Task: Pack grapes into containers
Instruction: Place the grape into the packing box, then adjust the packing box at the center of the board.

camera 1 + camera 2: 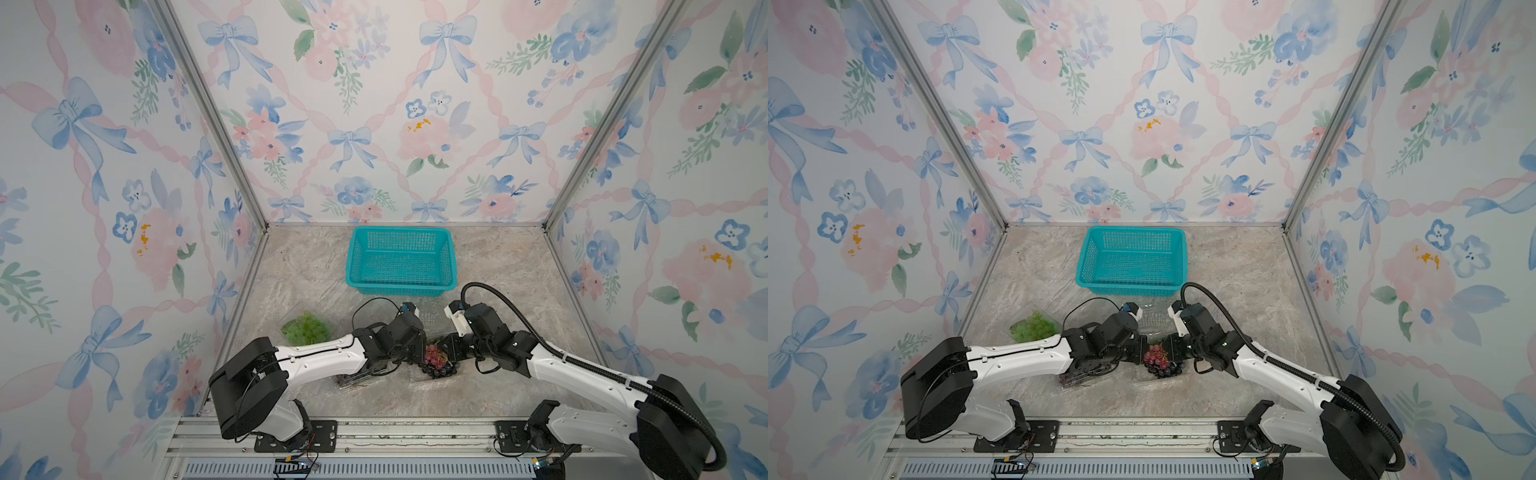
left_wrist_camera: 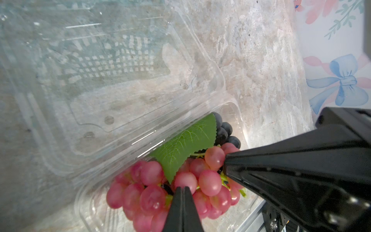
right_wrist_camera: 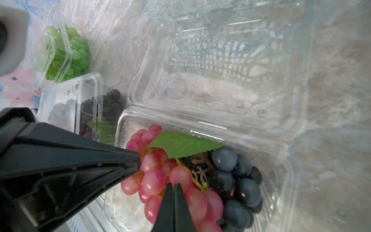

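Note:
An open clear container (image 3: pixel 281 180), its lid (image 3: pixel 220 84) folded back, lies at the front middle of the table. A red grape bunch (image 1: pixel 434 355) (image 2: pixel 150 194) with a green leaf (image 2: pixel 186 142) lies in it on blue-black grapes (image 3: pixel 236 180). My left gripper (image 2: pixel 182 187) (image 1: pixel 415 355) is shut, its tips pressed into the red bunch from the left. My right gripper (image 3: pixel 174 183) (image 1: pixel 446 353) is shut too and touches the same bunch from the right. Nothing shows between either pair of jaws.
A closed container of green grapes (image 1: pixel 306 328) (image 3: pixel 60 52) sits at the left. Another closed container with dark grapes (image 3: pixel 96 108) (image 1: pixel 353 380) lies under my left arm. A teal mesh basket (image 1: pixel 401 259) stands empty at the back, near the wall.

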### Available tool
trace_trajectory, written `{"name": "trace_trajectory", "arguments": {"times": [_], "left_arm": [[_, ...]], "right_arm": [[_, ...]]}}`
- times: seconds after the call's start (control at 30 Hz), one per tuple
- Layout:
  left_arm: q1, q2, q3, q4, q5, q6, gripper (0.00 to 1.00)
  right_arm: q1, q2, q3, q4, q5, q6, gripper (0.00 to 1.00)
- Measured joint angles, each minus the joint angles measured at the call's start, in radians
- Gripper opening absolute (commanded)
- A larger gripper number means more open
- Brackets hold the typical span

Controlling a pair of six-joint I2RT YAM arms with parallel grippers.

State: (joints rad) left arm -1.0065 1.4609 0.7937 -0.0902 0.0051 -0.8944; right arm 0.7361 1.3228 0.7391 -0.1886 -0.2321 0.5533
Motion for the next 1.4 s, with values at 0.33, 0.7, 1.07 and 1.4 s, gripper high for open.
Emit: {"name": "trace_trajectory", "arguments": {"times": [0.33,0.7,1.07,1.4], "left_arm": [[0.002,-0.028,0.0,-0.003,-0.009,0.0,0.0],[0.101,-0.183,-0.01,0.008,-0.055,-0.035,0.0],[0.168,-0.018,-0.019,0.008,-0.133,-0.121,0.04],[0.207,-0.009,-0.093,0.026,-0.139,-0.171,0.04]], "right_arm": [[0.019,-0.063,-0.01,-0.03,0.014,0.023,0.02],[-0.167,-0.208,0.064,-0.114,-0.087,-0.013,0.18],[-0.373,-0.045,0.036,-0.001,-0.214,-0.041,0.54],[-0.416,0.089,0.033,0.092,-0.248,-0.048,0.54]]}}
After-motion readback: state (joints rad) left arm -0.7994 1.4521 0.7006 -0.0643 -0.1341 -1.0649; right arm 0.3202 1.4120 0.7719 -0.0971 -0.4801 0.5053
